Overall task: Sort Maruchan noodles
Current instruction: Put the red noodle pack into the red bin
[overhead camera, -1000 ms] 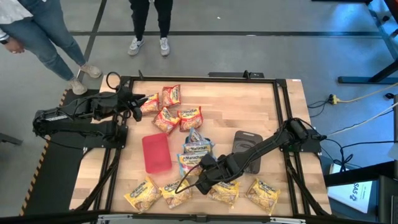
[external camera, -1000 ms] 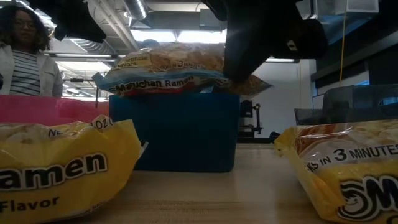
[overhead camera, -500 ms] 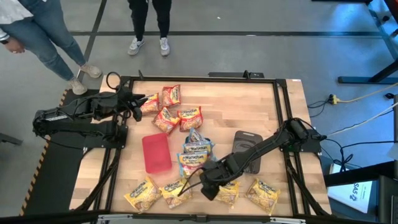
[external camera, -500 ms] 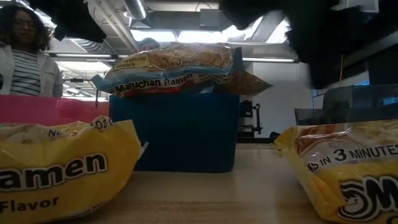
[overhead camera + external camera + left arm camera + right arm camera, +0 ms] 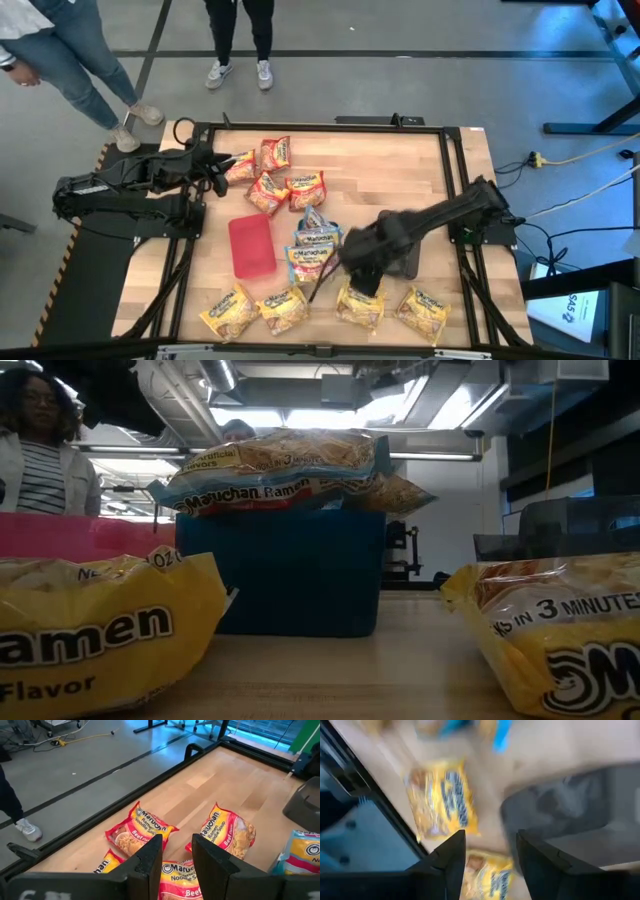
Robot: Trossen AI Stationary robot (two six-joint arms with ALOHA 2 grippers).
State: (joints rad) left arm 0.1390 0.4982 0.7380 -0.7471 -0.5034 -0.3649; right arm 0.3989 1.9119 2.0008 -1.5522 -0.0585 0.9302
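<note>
Table (image 5: 420, 170) fills the high view, a wooden top in a dark frame. I see both arms over it: the left arm lies at the left edge, the right arm reaches in from the right edge toward the middle.

Trays come next in size. A red tray (image 5: 250, 245) lies left of centre, a grey tray (image 5: 400, 225) right of centre, and a blue tray (image 5: 290, 570) stands between them, mostly covered from above.

Packets are sorted by colour as follows:
- Red packets (image 5: 270, 180) lie in a loose cluster at the far left of the table, just beside the left gripper (image 5: 222, 172).
- Blue packets (image 5: 315, 245) are piled on the blue tray; in the low view they rest across its rim.
- Yellow packets (image 5: 240, 312) form a row of four along the near edge.

Left gripper: my wrist view shows its fingers (image 5: 147, 862) parted by a narrow gap, with nothing between them, above the red packets.

Right gripper (image 5: 350, 262): it hovers between the blue pile and the grey tray, above the yellow row. Its wrist view is blurred, but the fingers (image 5: 452, 855) appear apart and empty.
</note>
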